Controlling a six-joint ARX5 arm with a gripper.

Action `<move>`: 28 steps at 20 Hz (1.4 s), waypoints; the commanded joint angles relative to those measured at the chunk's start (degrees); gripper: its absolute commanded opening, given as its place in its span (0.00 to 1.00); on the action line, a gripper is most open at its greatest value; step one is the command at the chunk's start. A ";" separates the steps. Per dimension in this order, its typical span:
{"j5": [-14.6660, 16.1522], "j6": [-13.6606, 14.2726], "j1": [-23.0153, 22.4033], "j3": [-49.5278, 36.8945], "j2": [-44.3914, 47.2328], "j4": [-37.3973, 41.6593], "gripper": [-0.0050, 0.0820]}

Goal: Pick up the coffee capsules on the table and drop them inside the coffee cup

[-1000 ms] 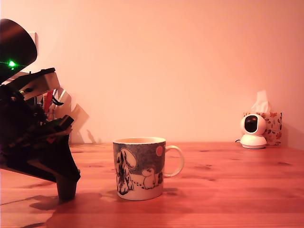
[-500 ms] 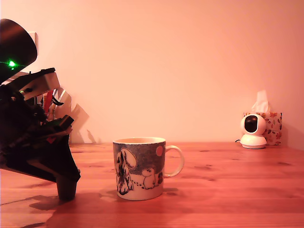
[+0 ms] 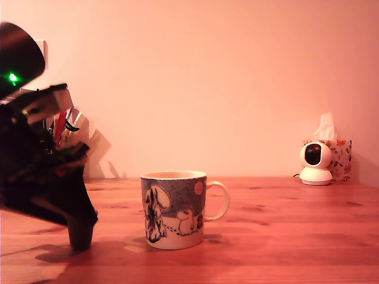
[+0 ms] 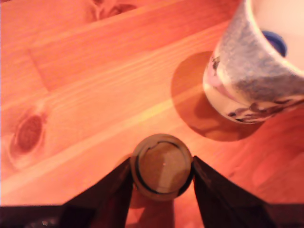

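The coffee capsule (image 4: 161,167) shows its pale round lid in the wrist view, held between the two dark fingers of my gripper (image 4: 161,164), which is shut on it. In the exterior view the gripper (image 3: 81,228) is low at the left, and the dark capsule (image 3: 80,236) under it sits at or just above the table. The coffee cup (image 3: 174,210), cream with a grey-blue cartoon band and its handle to the exterior view's right, stands upright a short way to the right of the capsule. In the wrist view a blue round object (image 4: 275,42) lies inside the cup (image 4: 247,80).
A white dome camera (image 3: 315,163) and a patterned tissue box (image 3: 339,157) stand at the far right by the wall. Red and black utensils (image 3: 64,127) show behind my arm. Wooden table (image 3: 284,236) stretches right of the cup.
My arm has shifted slightly to the exterior view's left and is blurred with motion. The capsule moved a little left with it. The cup has not moved.
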 commanded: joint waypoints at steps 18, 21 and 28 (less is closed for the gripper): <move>4.66 0.26 0.04 0.37 -14.97 -6.10 0.40; 6.34 0.26 0.04 2.67 -14.71 -6.91 0.40; 8.20 0.28 -2.10 8.59 -10.29 -8.63 0.40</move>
